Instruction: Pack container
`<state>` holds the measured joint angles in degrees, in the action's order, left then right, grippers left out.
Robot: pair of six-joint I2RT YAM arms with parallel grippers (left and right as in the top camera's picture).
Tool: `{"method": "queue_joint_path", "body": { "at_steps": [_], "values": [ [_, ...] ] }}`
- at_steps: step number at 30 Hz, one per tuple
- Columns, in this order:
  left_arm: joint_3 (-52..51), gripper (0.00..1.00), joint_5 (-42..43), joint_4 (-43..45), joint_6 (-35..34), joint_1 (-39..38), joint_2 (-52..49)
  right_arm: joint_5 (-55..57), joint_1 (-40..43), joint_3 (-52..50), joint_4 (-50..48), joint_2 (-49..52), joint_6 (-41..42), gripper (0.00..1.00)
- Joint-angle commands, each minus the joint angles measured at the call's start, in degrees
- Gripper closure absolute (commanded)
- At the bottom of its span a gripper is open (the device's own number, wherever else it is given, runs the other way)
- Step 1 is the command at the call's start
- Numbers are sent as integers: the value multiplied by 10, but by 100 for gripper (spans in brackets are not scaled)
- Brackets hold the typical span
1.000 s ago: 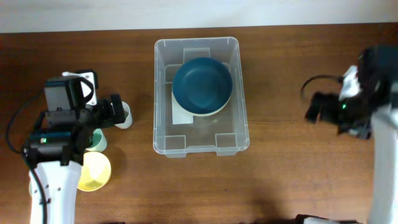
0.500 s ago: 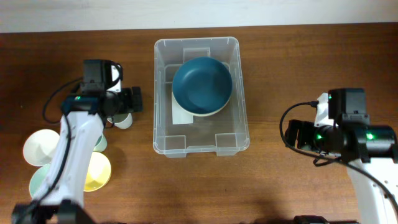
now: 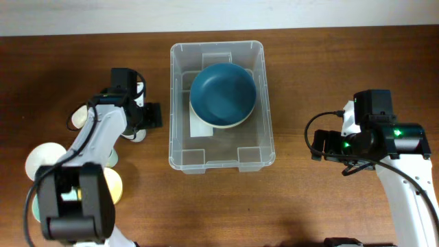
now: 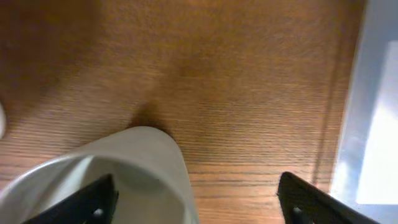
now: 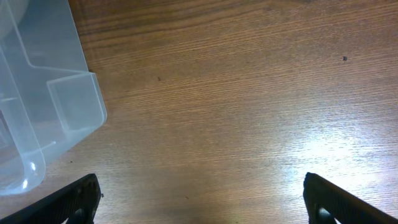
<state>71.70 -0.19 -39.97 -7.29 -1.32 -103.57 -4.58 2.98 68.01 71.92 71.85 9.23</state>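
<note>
- Brown wood-grain counter (image 3: pixel 329 75), pale wall strip along the far edge. Where's the bin?
- Mid-counter, toward the far edge: large clear rectangular plastic container (image 3: pixel 217 45), upright, top open, between the two arms.
- Contents?
- Far half holds a dark blue round bowl (image 3: pixel 223 91), nested on a cream round bowl (image 3: pixel 230 124) whose rim shows below it. On the base, a white label (image 3: pixel 197 129) pokes out on the left. Near half is bare plastic.
- Left side?
- There the left end effector (image 3: pixel 155 115) sits just beside the container's left wall, not touching it. In the wrist view its fingers (image 4: pixel 96 199) are spread wide. The wall of a pale off-white cup stands between them: one finger over the cup's inside, the other over bare wood. Not clamped on it.
- Right side?
- Over bare counter, the right end effector (image 3: pixel 317 146) is off the container's right wall, clear gap between. Its fingers are wide apart with only wood grain below. The container's corner step shows at the upper left of that wrist view.
- Anything else out there?
- Far left, well apart from the container: a white round bowl (image 3: pixel 40 162) and a yellow round bowl (image 3: pixel 115 184), the yellow one partly hidden by the left arm.
</note>
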Motion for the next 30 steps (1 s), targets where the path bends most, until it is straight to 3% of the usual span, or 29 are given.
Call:
{"method": "queue_joint_path", "body": {
  "at_steps": [1, 9, 12, 16, 24, 30],
  "values": [
    [7, 30, 9, 3, -2, 0, -30, 5, -4, -2, 1, 1, 3, 1],
    [19, 90, 9, 3, -2, -2, -28, 5, -4, -2, 5, 1, 2, 2],
    [34, 99, 11, -3, -2, -4, -26, 5, -4, -2, 5, 1, 2, 2],
    [69, 99, 11, -26, -2, -14, -22, 5, -4, -2, 5, 1, 2, 2],
    [215, 99, 10, -159, -2, -55, 36, 36, -3, -2, 4, 1, 10, 5],
    [301, 99, 10, -203, -39, -131, 106, 38, -3, -2, 0, 1, 12, 5]
  ]
}}
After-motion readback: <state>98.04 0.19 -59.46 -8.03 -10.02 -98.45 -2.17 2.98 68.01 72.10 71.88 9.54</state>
